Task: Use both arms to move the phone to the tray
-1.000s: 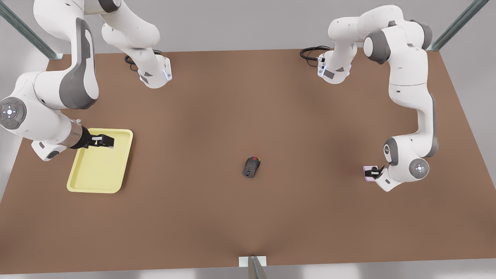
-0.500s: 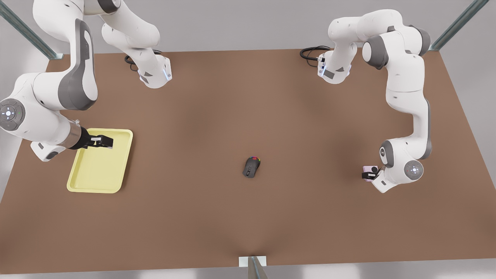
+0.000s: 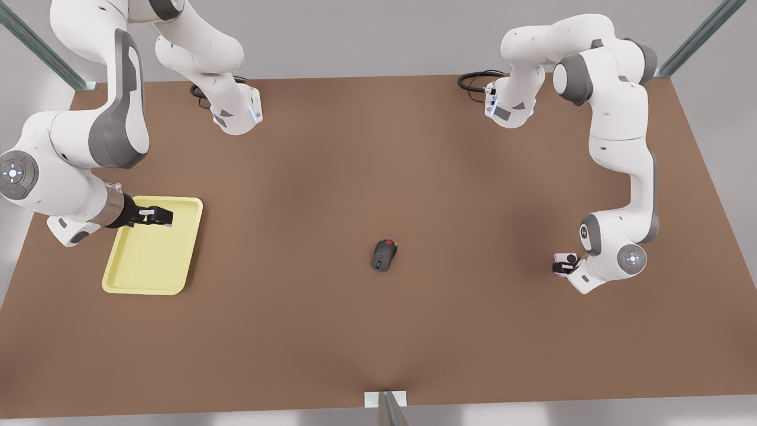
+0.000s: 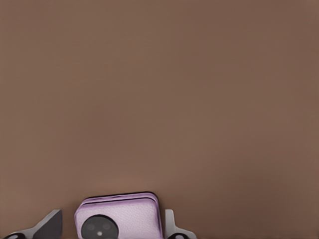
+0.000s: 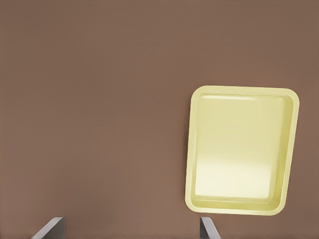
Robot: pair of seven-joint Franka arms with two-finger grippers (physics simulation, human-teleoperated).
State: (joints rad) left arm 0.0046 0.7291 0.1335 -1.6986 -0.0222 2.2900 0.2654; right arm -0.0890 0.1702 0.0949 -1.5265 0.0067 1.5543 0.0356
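The pink phone point(image 3: 560, 258) lies flat on the brown table at the front view's right. My left gripper point(image 3: 566, 267) is down over it. In the left wrist view the phone point(image 4: 119, 216) sits between the two fingertips point(image 4: 52, 221), with a small gap on each side, so the left gripper point(image 4: 113, 214) is open around it. The pale yellow tray point(image 3: 148, 278) lies at the front view's left. My right gripper point(image 3: 158, 216) hovers above its far end, open and holding nothing. The right wrist view shows the tray point(image 5: 192, 149) off to one side of the right gripper point(image 5: 130, 221).
A black computer mouse point(image 3: 384, 254) with coloured spots lies near the table's middle, between phone and tray. Both arm bases point(image 3: 236, 115) stand at the far edge with black cables point(image 3: 473, 80). A metal post point(image 3: 387, 408) stands at the near edge.
Over the last second the left arm sank and shifted a little, covering more of the phone. In the last half second it barely moved. The right gripper drifted slightly over the tray.
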